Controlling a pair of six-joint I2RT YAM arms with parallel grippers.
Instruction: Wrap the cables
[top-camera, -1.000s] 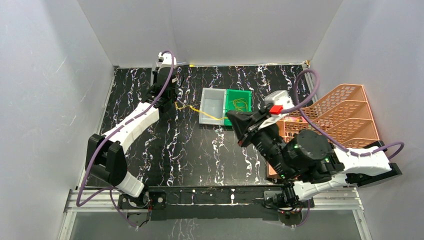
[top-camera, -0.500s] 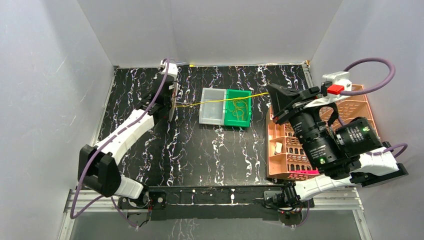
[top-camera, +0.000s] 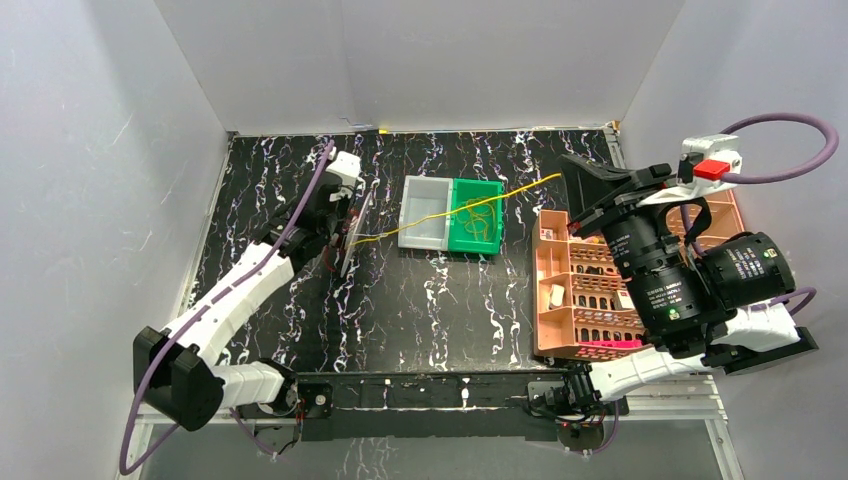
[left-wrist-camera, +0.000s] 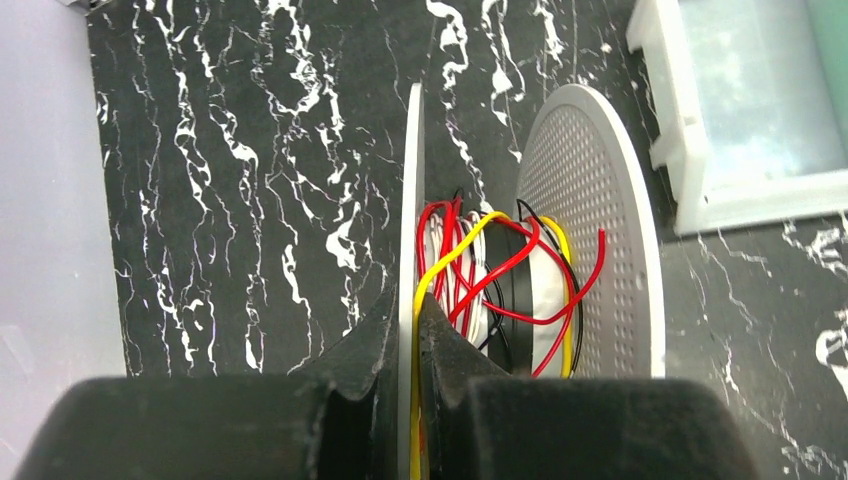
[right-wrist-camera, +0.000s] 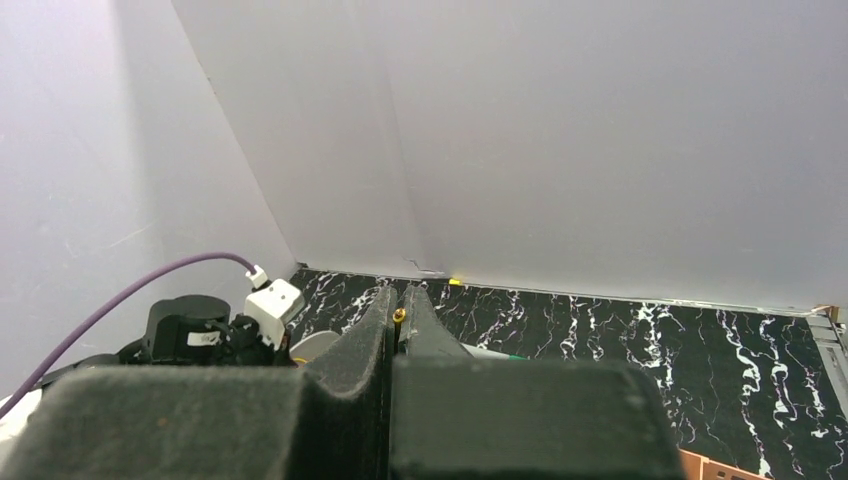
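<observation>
Nearest the arm bases, on the right of the black, white-veined desk, sits an orange plastic lattice basket; it plays no part in the work at hand.

Farther in on the left, the left pincer is clenched on the near flange of the white perforated round spool, holding it up on edge above the desk. Red, black and yellow turns already lie on its core between the two flanges.

From the spool a thin yellow cable runs in a straight line up and to the right, passing above a pale grey plastic tray and the green plastic tray beside it. More loose yellow cables lie coiled in the green one.

At the far end, the right pincer is clenched on the cable's tip, where a small brass-coloured end shows between its fingers; it holds this high, near the desk's far right corner.

The step in hand looks like the winding itself: one cable anchored at the spool and drawn out, ready to be laid on. The next move probably calls for turning the spool or circling the free end round it. The line needs enough tension to drop between the flanges rather than slip over a rim, with the right arm giving way as the cable shortens.
</observation>
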